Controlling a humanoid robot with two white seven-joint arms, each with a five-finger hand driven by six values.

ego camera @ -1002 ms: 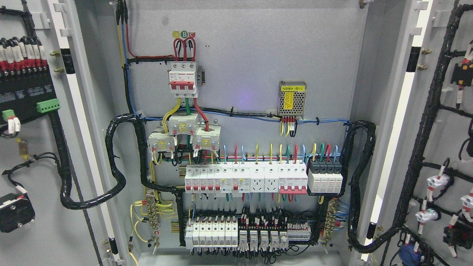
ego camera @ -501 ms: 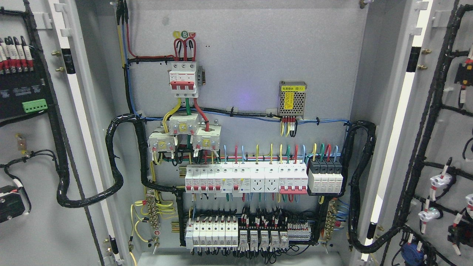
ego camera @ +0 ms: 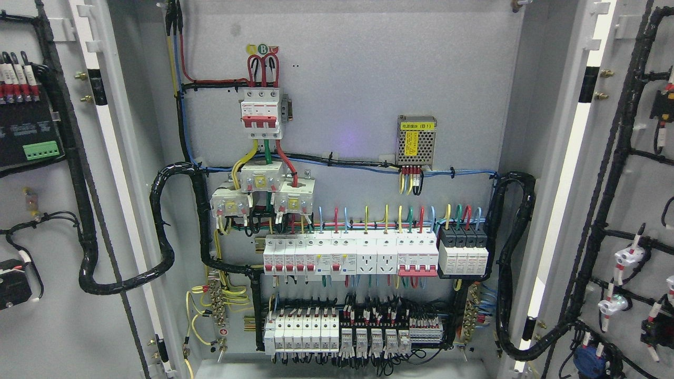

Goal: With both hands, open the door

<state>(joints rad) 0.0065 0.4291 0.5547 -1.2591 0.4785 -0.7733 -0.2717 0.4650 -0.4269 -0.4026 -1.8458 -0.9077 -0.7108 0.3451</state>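
Observation:
The grey electrical cabinet stands with both doors swung wide. The left door (ego camera: pixel 52 326) shows its inner face at the picture's left, carrying a black terminal block (ego camera: pixel 23 137) and black cable looms. The right door (ego camera: pixel 640 210) shows its inner face at the right, with black wiring and the backs of several indicator lamps. Between them the back panel (ego camera: pixel 358 68) is fully exposed. Neither of my hands nor either arm shows anywhere in the head view.
On the panel sit a red-handled main breaker (ego camera: pixel 260 116), a small power supply (ego camera: pixel 416 141), a row of white breakers and sockets (ego camera: pixel 350 255) and a lower row of relays (ego camera: pixel 337 331). Thick black cable loops (ego camera: pixel 163 231) run to each door.
Both doors have swung a little further outward: the left door's fittings have slid towards the left edge, the right door's fittings towards the right edge. The panel has not moved.

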